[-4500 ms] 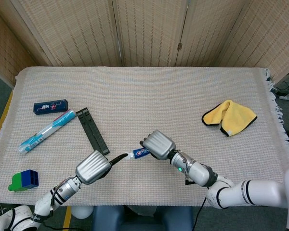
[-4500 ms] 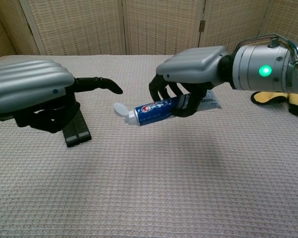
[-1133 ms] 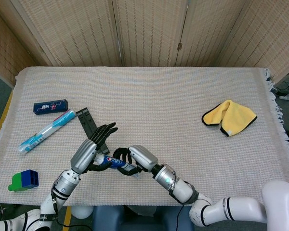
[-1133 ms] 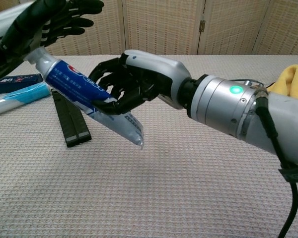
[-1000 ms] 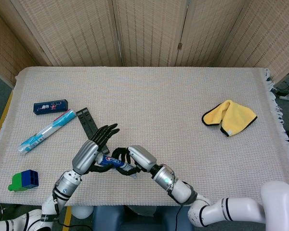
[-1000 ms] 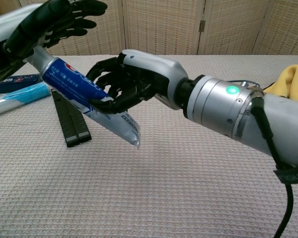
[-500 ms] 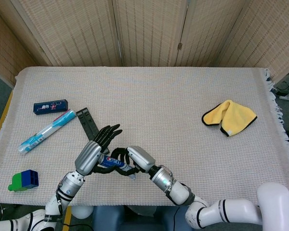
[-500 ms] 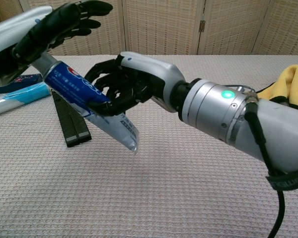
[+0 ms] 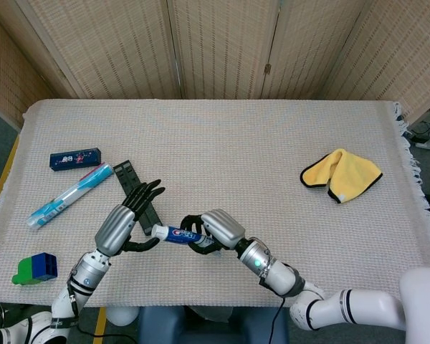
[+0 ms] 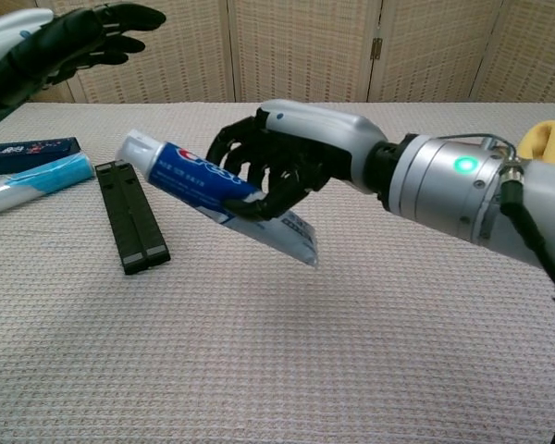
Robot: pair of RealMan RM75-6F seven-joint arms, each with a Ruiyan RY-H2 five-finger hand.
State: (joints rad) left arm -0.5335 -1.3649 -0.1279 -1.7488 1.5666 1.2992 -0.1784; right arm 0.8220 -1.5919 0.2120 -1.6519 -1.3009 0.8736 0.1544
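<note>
A blue and white toothpaste tube (image 9: 173, 233) (image 10: 191, 172) hangs above the table, cap end toward the left and flat tail tilted down. My right hand (image 9: 216, 229) (image 10: 294, 154) grips it around the middle, fingers curled under it. To the left of the cap, my left hand (image 9: 123, 223) (image 10: 59, 43) has its fingers spread and holds nothing. In the chest view a clear gap separates it from the cap.
A black double strip (image 9: 137, 190) (image 10: 130, 226) lies just beyond the left hand. Further left are a light blue toothbrush pack (image 9: 69, 194), a dark blue box (image 9: 74, 158) and a blue-green block (image 9: 36, 267). A yellow cloth (image 9: 342, 174) lies at the right.
The left hand has let go of the tube's cap end and drawn away to the left. The right hand has shifted right, keeping hold of the tube.
</note>
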